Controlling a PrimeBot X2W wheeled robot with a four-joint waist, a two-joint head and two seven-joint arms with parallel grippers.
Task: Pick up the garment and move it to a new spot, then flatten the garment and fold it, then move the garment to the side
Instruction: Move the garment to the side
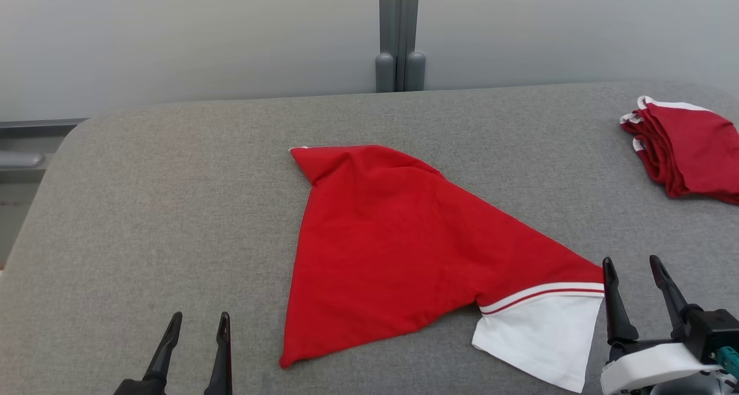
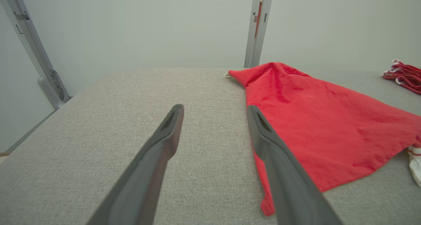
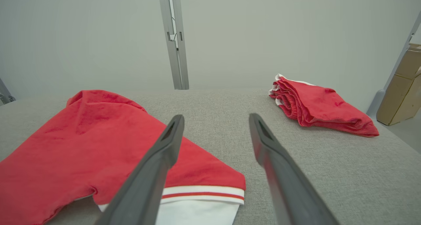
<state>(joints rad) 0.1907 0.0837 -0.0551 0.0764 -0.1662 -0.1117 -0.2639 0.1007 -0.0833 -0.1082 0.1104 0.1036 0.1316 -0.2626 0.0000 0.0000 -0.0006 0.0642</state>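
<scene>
The red shirt (image 1: 392, 245) lies rumpled on the bench (image 1: 173, 198) between our left jaws and right jaws, both open and empty. Pinching one layer only, we risk dragging it into a worse bunch.

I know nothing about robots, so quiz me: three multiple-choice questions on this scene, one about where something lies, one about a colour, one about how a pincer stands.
1. Where on the grey table does the folded red pile lie?
A) far left
B) far right
C) near edge, centre

2. What colour is the panel past the striped band of the spread garment?
A) blue
B) black
C) white

3. How does the right pincer stand?
A) open, holding nothing
B) shut on the garment
C) shut on the pile

Answers:
1. B, the pile sits at the table's far right in the head view.
2. C, the cloth past the band is plain white.
3. A, its fingers stand apart, gripping nothing.
</scene>
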